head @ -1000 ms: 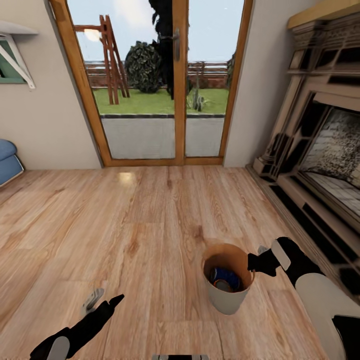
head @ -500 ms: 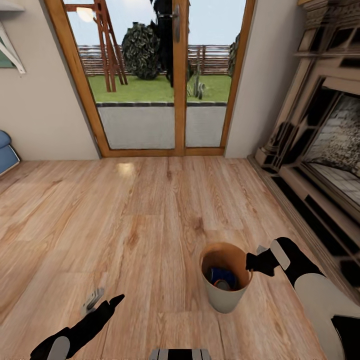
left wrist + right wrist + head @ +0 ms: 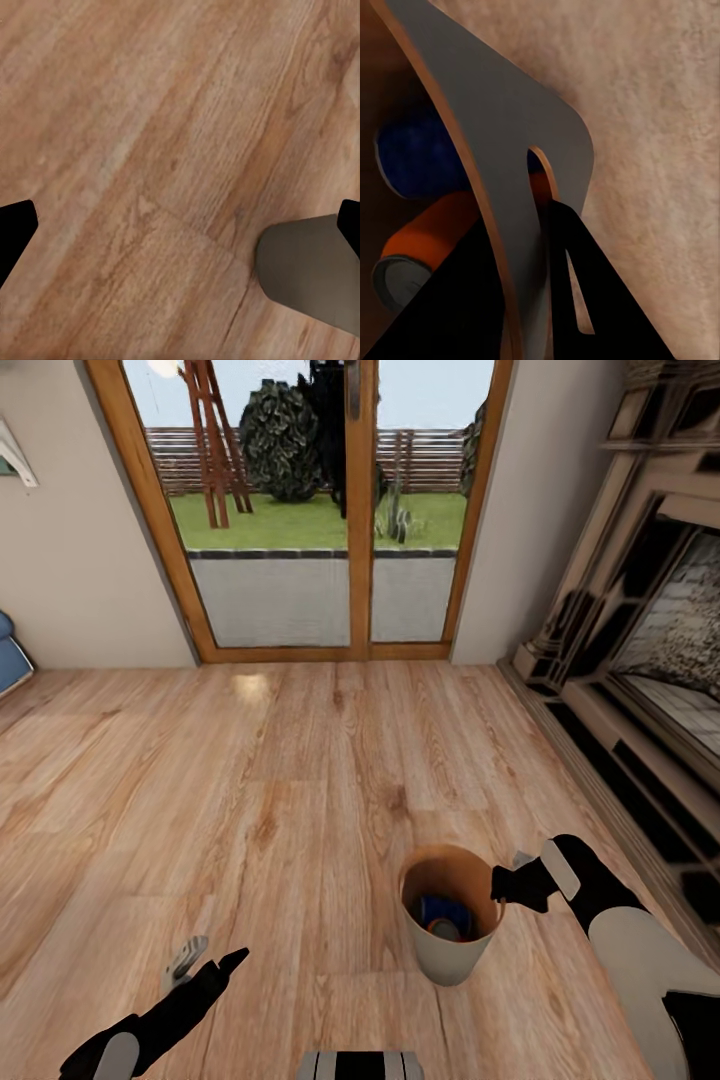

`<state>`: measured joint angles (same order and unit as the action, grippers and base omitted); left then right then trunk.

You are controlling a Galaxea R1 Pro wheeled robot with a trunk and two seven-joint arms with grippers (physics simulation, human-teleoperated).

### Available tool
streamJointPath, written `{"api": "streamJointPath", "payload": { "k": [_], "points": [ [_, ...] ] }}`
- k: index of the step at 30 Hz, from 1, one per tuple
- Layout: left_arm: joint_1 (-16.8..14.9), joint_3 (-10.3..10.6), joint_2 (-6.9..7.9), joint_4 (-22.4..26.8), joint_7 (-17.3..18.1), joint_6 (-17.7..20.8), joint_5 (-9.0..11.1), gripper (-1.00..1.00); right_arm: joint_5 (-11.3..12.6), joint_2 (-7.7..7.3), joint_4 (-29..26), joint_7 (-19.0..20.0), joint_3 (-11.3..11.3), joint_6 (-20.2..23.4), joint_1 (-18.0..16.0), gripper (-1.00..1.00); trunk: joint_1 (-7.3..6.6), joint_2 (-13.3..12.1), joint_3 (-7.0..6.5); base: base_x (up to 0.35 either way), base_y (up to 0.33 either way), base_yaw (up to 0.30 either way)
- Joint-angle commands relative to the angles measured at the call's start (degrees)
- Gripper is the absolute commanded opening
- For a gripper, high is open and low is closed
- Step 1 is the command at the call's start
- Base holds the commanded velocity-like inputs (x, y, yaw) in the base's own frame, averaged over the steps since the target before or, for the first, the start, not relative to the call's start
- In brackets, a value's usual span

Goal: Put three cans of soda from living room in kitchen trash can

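My right gripper [image 3: 508, 883] is clamped on the rim of the tash can [image 3: 447, 952], carried low at my near right over the living room's wood floor [image 3: 300, 780]. My left gripper [image 3: 205, 968] hangs spread and empty. Cans are in; the kitchen remains. The right wrist view shows a blue can [image 3: 416, 157] and an orange can [image 3: 424, 232]; a third I can't confirm.

Wood floor [image 3: 300, 780], glass doors [image 3: 320, 510], fireplace [image 3: 650, 640]

Right end effector [image 3: 508, 883] on tash can [image 3: 448, 958] rim; cans [image 3: 447, 916] inside; wood floor [image 3: 280, 780]
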<state>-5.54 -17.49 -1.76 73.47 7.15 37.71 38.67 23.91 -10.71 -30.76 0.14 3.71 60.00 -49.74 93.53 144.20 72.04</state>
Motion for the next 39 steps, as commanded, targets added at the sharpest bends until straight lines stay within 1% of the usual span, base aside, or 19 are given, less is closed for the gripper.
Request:
{"api": "streamJointPath", "payload": {
  "k": [1,5,13,14,17,26,32,39],
  "points": [
    [0.00,-0.01,0.00,0.00,0.02,0.00,0.00,1.00,1.32,0.00,0.00,0.21,0.07,0.00,-0.01,-1.00,0.02,0.02,0.22,0.000,0.000,0.000],
    [0.00,0.00,0.00,0.00,0.04,0.00,0.00,1.00,1.32,0.05,0.00,0.21,0.07,0.00,-0.01,-1.00,0.12,0.07,1.10,0.000,0.000,0.000],
    [0.00,0.00,0.00,0.07,0.09,0.00,0.08,1.00,1.30,0.07,-0.05,0.19,0.07,0.00,-0.01,-1.00,0.12,0.07,1.10,0.000,0.000,0.000],
    [0.00,0.00,0.00,0.07,0.08,0.00,0.08,1.00,1.30,0.07,-0.18,0.20,0.00,0.00,0.01,1.00,0.12,0.07,1.10,0.000,0.000,0.000],
    [0.00,-0.08,0.00,0.02,0.07,0.00,0.04,1.00,1.39,0.07,-0.80,0.39,-0.43,0.00,0.30,1.00,0.12,0.07,1.10,0.000,0.000,0.000],
    [0.23,-0.11,-0.08,-0.11,-0.04,-0.32,0.00,1.00,1.36,0.04,-1.26,0.47,-0.62,0.00,0.46,1.00,0.12,0.07,1.10,0.000,0.000,0.000],
    [1.17,-0.09,-0.06,-0.04,-0.23,-1.14,-0.16,1.00,1.40,-0.12,-6.61,0.48,-0.33,0.00,0.82,1.00,-0.03,-0.01,-0.23,0.000,0.000,0.000],
    [1.31,-0.09,-0.07,-0.03,-0.21,-1.22,-0.17,1.00,1.41,-0.18,-7.99,0.48,-0.33,0.00,0.95,1.00,-0.21,-0.10,-1.78,0.000,0.000,0.000]
  ]
}}
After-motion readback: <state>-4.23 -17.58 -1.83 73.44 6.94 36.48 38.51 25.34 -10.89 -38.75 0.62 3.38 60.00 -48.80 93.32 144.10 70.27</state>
